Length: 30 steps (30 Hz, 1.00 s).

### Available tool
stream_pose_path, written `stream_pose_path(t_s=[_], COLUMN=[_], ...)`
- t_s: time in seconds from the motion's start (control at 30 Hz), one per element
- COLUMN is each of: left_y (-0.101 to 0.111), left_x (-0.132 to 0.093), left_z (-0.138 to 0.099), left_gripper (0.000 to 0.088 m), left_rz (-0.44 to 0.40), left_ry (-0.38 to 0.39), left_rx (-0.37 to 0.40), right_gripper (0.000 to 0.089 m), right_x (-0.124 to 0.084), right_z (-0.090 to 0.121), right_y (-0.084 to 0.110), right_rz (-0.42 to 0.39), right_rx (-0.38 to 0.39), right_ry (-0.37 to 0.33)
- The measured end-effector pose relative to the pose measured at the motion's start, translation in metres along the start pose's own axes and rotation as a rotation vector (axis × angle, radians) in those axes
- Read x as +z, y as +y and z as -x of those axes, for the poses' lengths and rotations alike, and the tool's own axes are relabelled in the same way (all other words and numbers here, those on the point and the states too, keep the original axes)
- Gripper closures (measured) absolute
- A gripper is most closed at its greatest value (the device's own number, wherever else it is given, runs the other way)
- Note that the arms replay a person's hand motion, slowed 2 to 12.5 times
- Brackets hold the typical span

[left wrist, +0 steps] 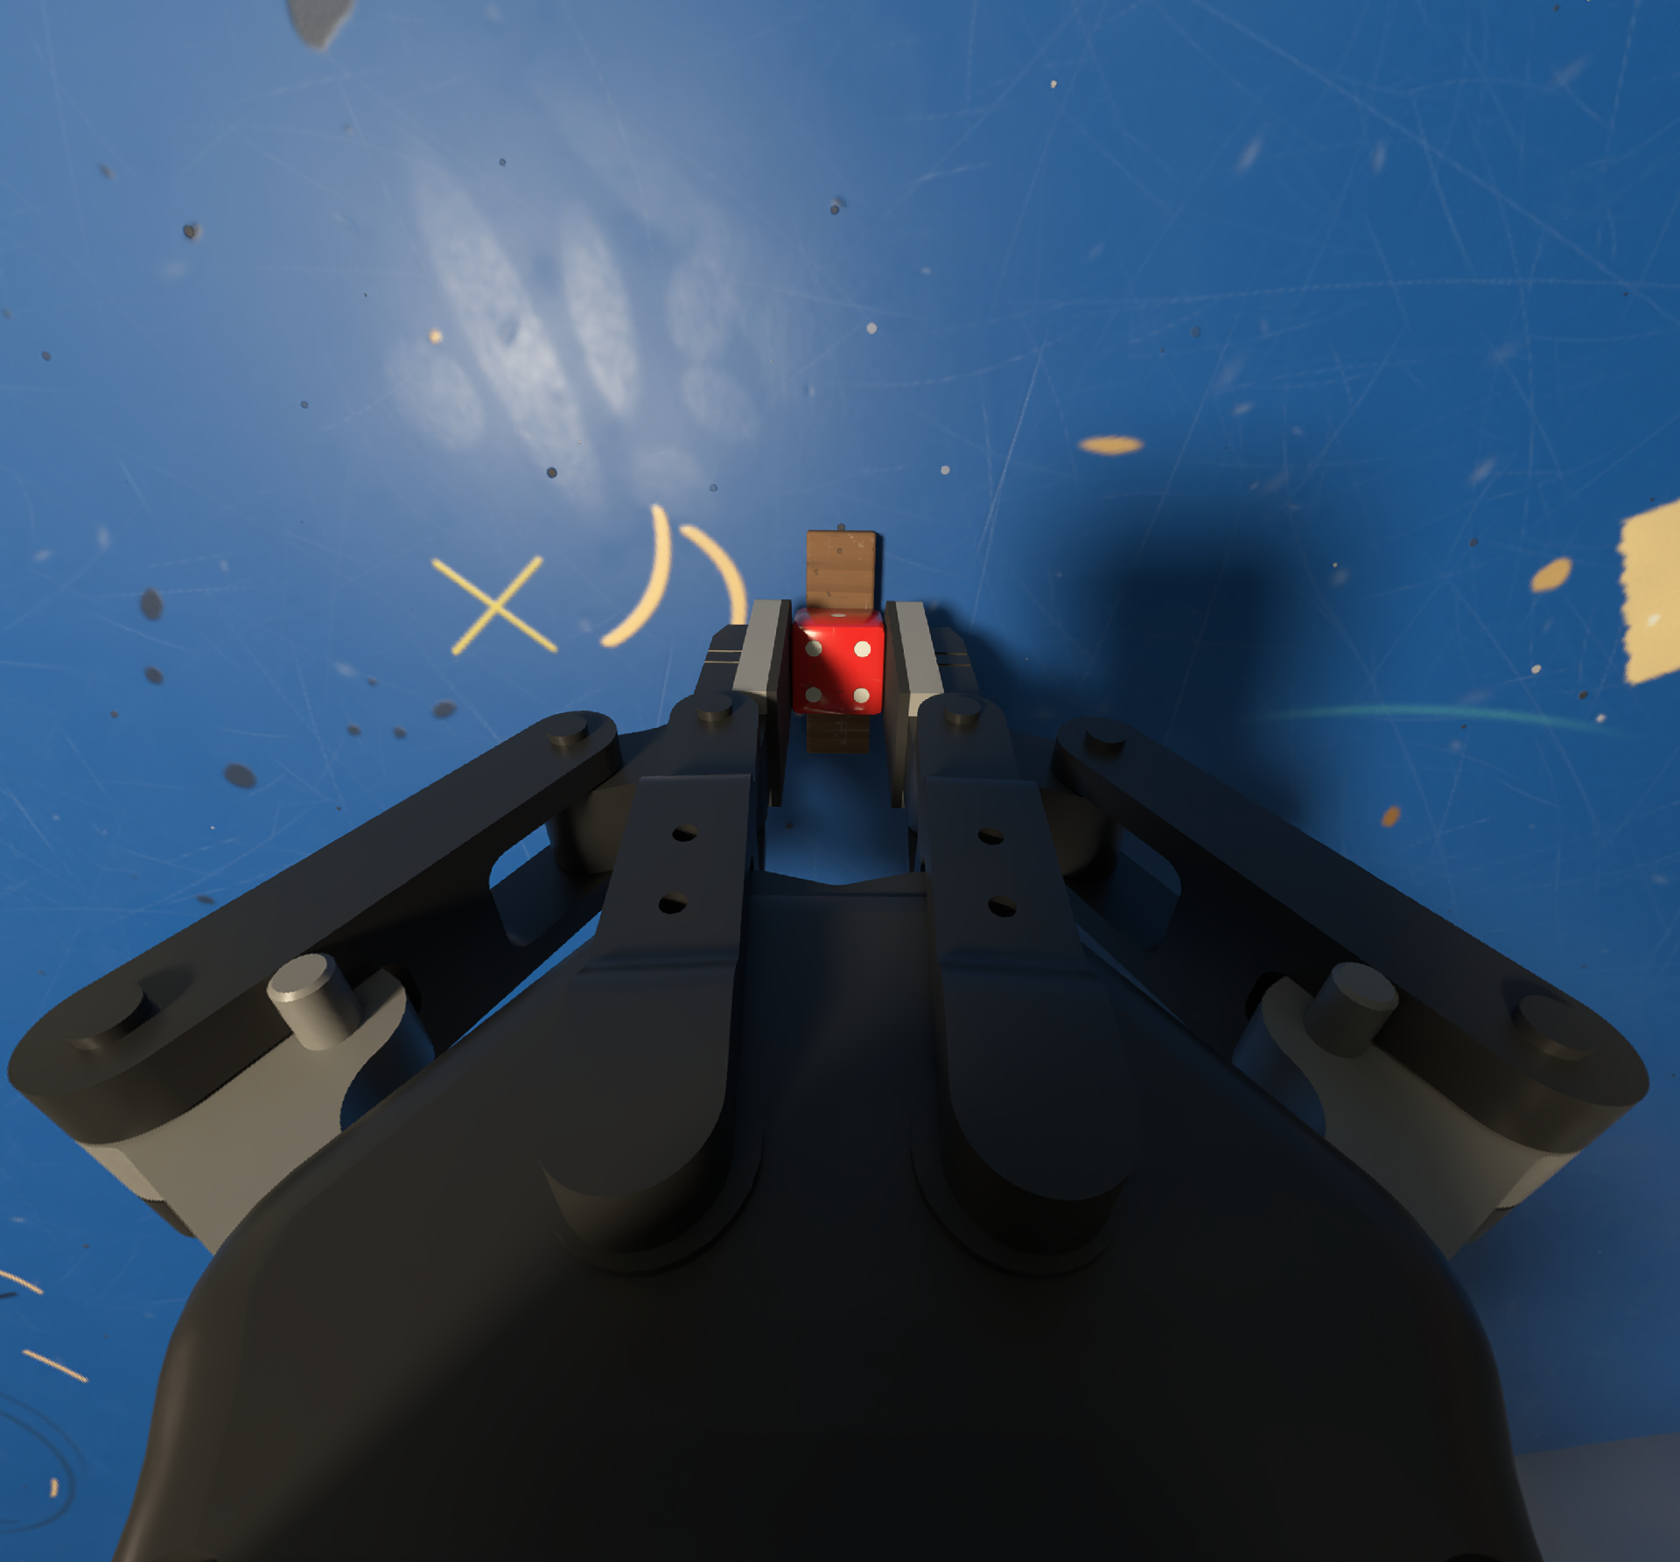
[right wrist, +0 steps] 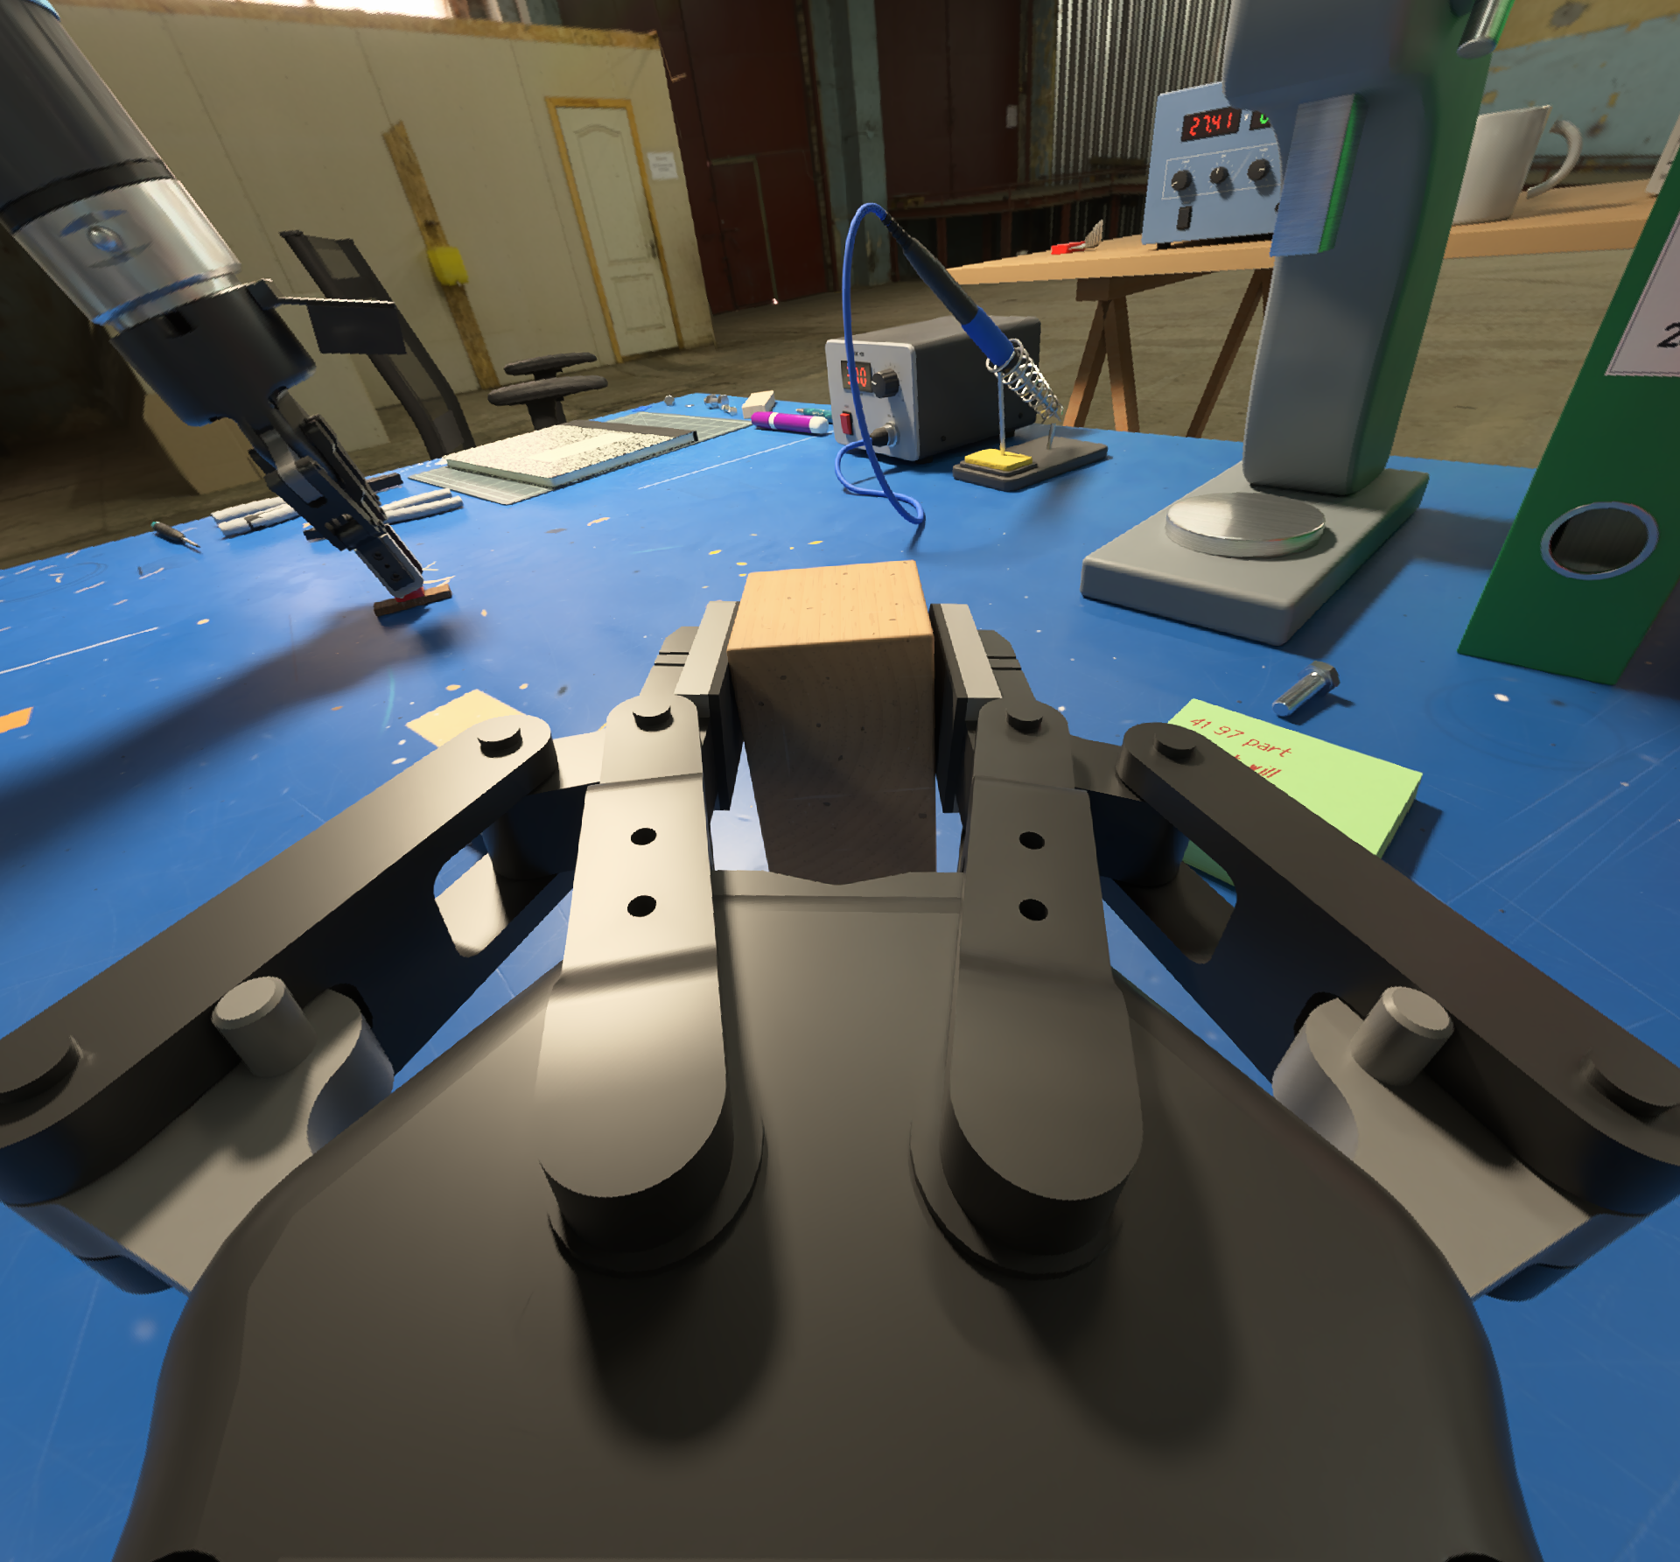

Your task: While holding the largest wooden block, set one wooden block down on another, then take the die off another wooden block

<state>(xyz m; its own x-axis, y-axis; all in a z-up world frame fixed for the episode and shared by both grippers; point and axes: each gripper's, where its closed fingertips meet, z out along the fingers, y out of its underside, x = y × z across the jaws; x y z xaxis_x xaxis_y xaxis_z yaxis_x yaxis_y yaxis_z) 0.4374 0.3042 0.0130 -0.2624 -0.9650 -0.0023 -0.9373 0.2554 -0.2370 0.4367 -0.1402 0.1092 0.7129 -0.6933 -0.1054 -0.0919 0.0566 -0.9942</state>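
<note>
In the left wrist view my left gripper [left wrist: 837, 620] points down at the blue mat. Its pads press both sides of a red die [left wrist: 837, 664]. The die sits on or just above a thin wooden block [left wrist: 841, 568] that runs lengthwise under it. In the right wrist view the same gripper [right wrist: 406, 586] shows far left, with the die [right wrist: 411, 596] and the flat block [right wrist: 414, 605] at its tip. My right gripper [right wrist: 832, 636] is shut on the largest wooden block [right wrist: 832, 700], a pale thick block held above the mat.
Behind the held block stand a soldering station [right wrist: 927, 391], a grey stand with a round plate [right wrist: 1255, 536] and a green binder [right wrist: 1600, 473]. A green note [right wrist: 1318, 782] and a bolt [right wrist: 1305, 689] lie at the right. A notebook [right wrist: 573, 455] lies at the back.
</note>
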Motion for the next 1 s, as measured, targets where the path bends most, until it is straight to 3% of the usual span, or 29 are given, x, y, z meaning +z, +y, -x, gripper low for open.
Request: stream_pose_path(t_s=[0.3,0.6,0.77,1.0], left_y=[-0.004,-0.017,-0.027,-0.039], left_x=[-0.008,-0.044,-0.072,-0.108], left_z=[-0.007,-0.022,-0.049,-0.113], left_gripper=[0.0703,0.0703,0.0703,0.0703], left_rz=[-0.029,-0.131,-0.214,-0.339], left_ry=[0.013,-0.031,-0.030,0.033], left_rx=[0.041,0.114,0.214,0.423], right_gripper=[0.0546,0.0546,0.0546,0.0546], right_x=[0.000,0.001,0.001,0.001], right_z=[0.000,0.000,0.000,-0.001], right_y=[0.000,0.001,0.001,0.002], right_rz=[0.000,0.003,0.006,0.010], right_rx=[0.004,0.005,0.004,0.002], right_ry=[-0.001,0.000,0.001,0.002])
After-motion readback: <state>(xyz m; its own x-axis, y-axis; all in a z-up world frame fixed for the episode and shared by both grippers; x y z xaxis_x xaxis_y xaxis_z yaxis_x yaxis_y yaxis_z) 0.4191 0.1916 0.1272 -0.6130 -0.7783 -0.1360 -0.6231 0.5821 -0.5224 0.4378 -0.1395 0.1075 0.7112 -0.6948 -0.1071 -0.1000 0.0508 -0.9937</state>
